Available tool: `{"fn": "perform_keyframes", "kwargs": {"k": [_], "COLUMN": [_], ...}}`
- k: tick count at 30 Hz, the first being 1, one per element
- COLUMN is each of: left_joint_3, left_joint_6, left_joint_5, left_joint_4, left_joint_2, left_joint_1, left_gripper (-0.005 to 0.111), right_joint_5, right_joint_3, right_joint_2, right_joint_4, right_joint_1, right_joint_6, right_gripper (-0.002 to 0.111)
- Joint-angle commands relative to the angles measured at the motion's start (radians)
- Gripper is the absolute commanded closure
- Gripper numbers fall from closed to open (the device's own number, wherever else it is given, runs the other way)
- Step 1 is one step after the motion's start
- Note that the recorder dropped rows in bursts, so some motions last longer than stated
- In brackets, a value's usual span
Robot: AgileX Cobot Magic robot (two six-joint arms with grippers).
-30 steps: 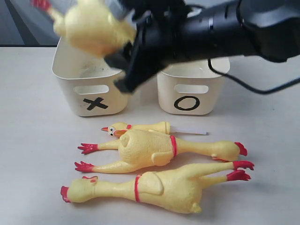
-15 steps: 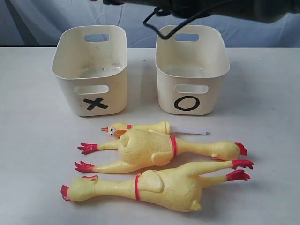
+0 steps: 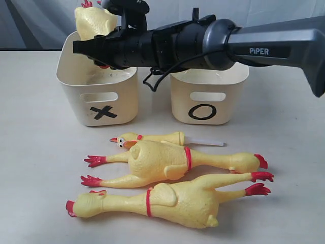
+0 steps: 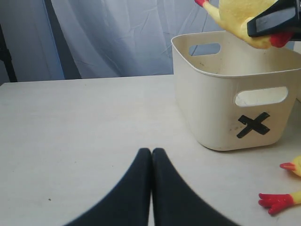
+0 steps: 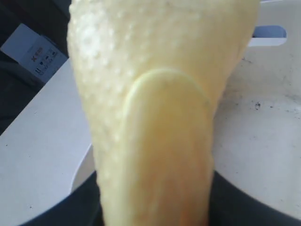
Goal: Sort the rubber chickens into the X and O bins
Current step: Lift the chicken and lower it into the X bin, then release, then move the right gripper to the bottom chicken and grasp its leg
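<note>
My right gripper [image 3: 94,47] reaches across from the right and is shut on a yellow rubber chicken [image 3: 94,20], held over the X bin [image 3: 96,104]. That chicken [image 5: 160,117] fills the right wrist view, with the bin's inside wall [image 5: 268,141] behind it. The O bin [image 3: 205,109] stands beside the X bin. Three more chickens lie in front of the bins: a small head-and-neck piece [image 3: 147,138] and two whole chickens [image 3: 172,201]. My left gripper [image 4: 151,153] is shut and empty, well above the table beside the X bin [image 4: 221,117].
A thin white stick [image 3: 207,143] lies next to the head-and-neck piece. The right arm [image 3: 228,43] spans above both bins. A pale curtain [image 4: 117,37] hangs behind the table's far edge. Bare tabletop [image 4: 70,132] lies around the left gripper.
The right arm rose almost out of the top of the exterior view with the chicken, then came back down over the X bin. The chickens on the table have not moved.
</note>
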State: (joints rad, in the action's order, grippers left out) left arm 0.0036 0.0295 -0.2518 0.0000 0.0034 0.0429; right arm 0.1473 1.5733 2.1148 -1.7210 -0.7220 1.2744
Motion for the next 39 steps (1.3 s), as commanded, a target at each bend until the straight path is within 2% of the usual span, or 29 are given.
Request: {"fn": "perform_keyframes", "kwargs": {"k": [1,3,4,10,13,18,21,23,25,29,30,32,35,39], "left_joint_3": [-0.004,-0.004,-0.004,-0.004,-0.004,-0.004,-0.004,-0.004,-0.004,-0.004,-0.004,-0.004,-0.004,-0.004], "left_joint_6": [-0.002,-0.002,-0.002,-0.002,-0.002,-0.002,-0.002,-0.002,-0.002,-0.002,-0.002,-0.002,-0.002,-0.002], "left_joint_5": [0.013,0.013,0.013,0.013,0.013,0.013,0.013,0.013,0.013,0.013,0.013,0.013,0.013,0.013], "left_joint_4": [0.0,0.0,0.0,0.0,0.0,0.0,0.0,0.0,0.0,0.0,0.0,0.0,0.0,0.0], "left_joint_2": [-0.003,-0.003,-0.003,-0.003,-0.003,-0.003,-0.003,-0.003,-0.003,-0.003,-0.003,-0.003,-0.003,-0.003], "left_joint_1": [0.0,0.0,0.0,0.0,0.0,0.0,0.0,0.0,0.0,0.0,0.0,0.0,0.0,0.0], "left_gripper": [0.107,0.107,0.107,0.107,0.107,0.107,0.107,0.107,0.107,0.107,0.107,0.107,0.107,0.107], "right_joint_5": [0.007,0.007,0.012,0.109,0.105,0.081,0.11,0.199,0.379,0.842,0.965,1.074,1.074,1.055], "right_joint_3": [0.013,0.013,0.013,0.013,0.013,0.013,0.013,0.013,0.013,0.013,0.011,-0.021,-0.141,-0.3], "right_joint_2": [0.006,0.006,0.006,-0.039,-0.096,-0.225,-0.31,-0.368,-0.428,-0.496,-0.498,-0.498,-0.505,-0.49], "right_joint_4": [-0.011,-0.011,-0.011,-0.006,0.06,0.192,0.373,0.55,0.773,1.353,1.449,1.536,1.545,1.518], "right_joint_1": [0.001,0.001,0.001,0.001,0.001,0.013,0.027,0.046,0.065,0.075,0.072,0.072,0.072,0.07], "right_joint_6": [0.005,0.005,0.005,0.005,0.005,-0.099,-0.197,-0.296,-0.422,-0.616,-0.659,-0.712,-0.726,-0.652], "right_gripper": [0.071,0.055,0.051,0.058,0.058,0.047,0.047,0.047,0.047,0.047,0.047,0.047,0.047,0.047]}}
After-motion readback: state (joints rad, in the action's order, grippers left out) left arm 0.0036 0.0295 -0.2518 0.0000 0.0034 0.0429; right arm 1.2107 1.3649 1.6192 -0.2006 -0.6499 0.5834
